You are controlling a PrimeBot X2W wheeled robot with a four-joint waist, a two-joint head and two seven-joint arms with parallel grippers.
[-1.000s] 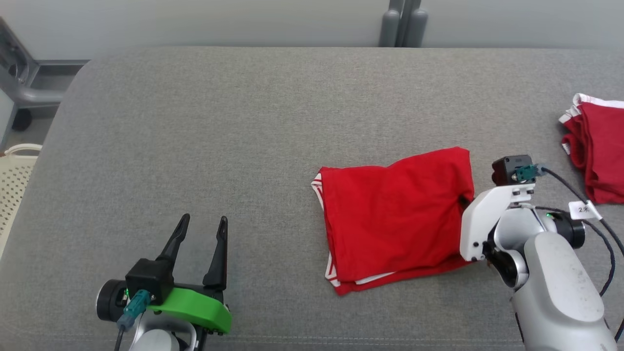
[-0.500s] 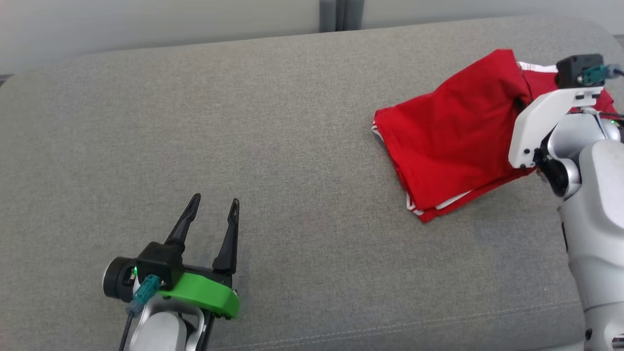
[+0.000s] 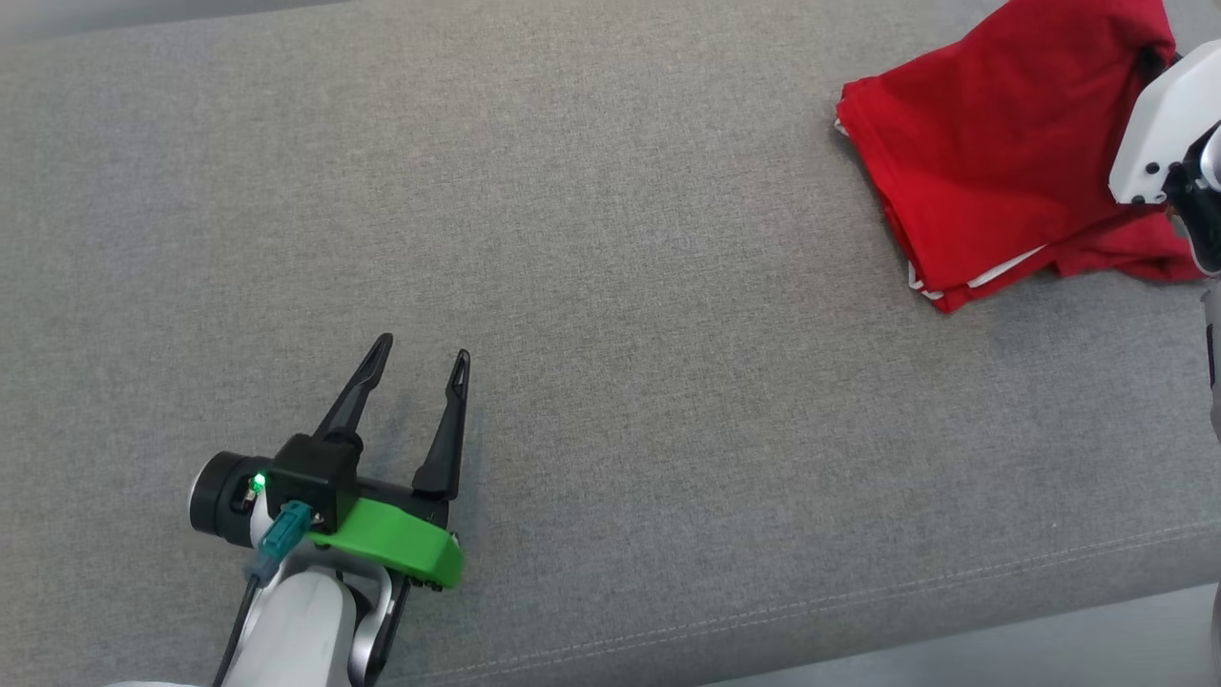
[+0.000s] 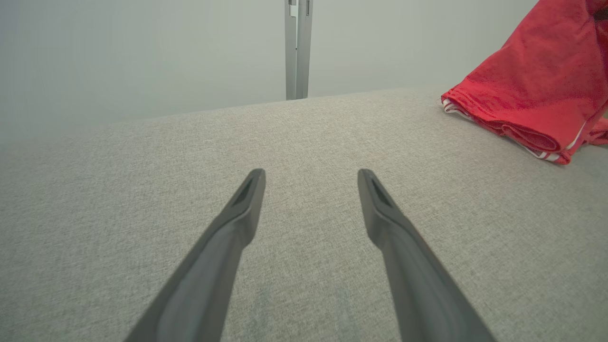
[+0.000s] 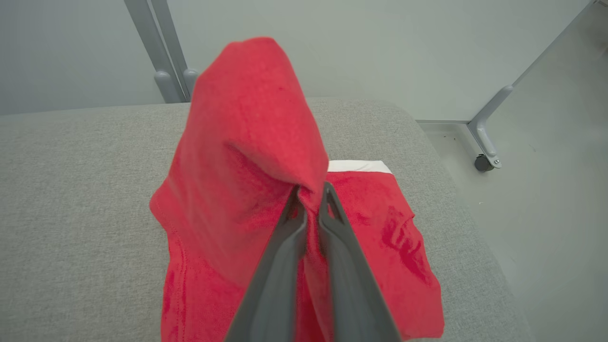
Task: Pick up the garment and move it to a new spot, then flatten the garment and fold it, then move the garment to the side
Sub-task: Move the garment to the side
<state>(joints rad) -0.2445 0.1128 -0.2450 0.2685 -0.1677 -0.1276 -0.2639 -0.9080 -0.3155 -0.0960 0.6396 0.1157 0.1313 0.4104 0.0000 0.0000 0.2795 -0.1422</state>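
- Pinching a fold of the red garment [image 5: 247, 142], the right pincer [image 5: 311, 190] has its two dark fingers pressed together on the cloth, which bunches up into a peak above the tips.
- From the head view, the garment [image 3: 992, 143] is over at the far right of the grey fabric tabletop [image 3: 610, 286]. It's folded in layers, with the lower-left edge down on the tabletop and the right side pulled up toward the right arm's white wrist housing [image 3: 1154, 124].
- White trim [image 3: 1006, 267] peeks out between the layers along the bottom edge.
- In the right wrist view, a second red cloth [image 5: 380, 223] with a white band [image 5: 358, 166] lies flat just under the pinched one. Lower down I honestly can't tell where one stops and the other starts.
- The left pincer [image 3: 424, 348] is spread wide with nothing in it, low over bare tabletop at the near left and well apart from the garment. Can't tell if the tips touch the surface.
- The left wrist has a green plastic piece [image 3: 391, 549], a little green light [image 3: 258, 485] that's lit, and a teal plug [image 3: 281, 544].
- In the left wrist view the garment [image 4: 536, 80] sits at the upper right, its rolled edge resting on the tabletop, with a grey post [image 4: 297, 47] behind the far edge.
- A caster [image 5: 484, 163] on a grey frame leg stands on the floor past the tabletop's end.
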